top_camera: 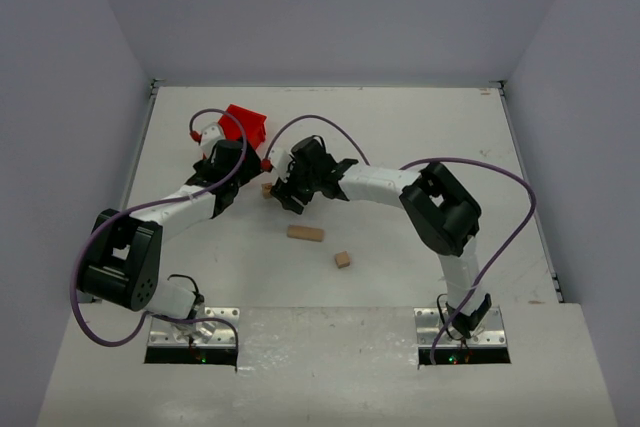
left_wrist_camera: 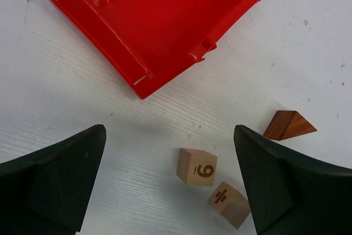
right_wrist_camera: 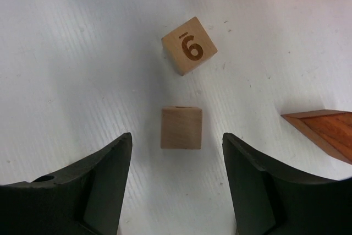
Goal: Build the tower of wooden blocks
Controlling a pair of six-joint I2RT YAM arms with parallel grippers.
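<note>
Wooden cube [left_wrist_camera: 197, 167] marked 6 shows at both wrists; slab [top_camera: 305, 233] only overhead

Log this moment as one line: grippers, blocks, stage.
stage: no tower yet | left gripper: open, empty, near red bin | right gripper: open around pale cube | 6 cube, wedge: unstacked

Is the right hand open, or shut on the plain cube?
Open. The right hand straddles the cube without touching it, with bare table showing on both sides of it.
</note>
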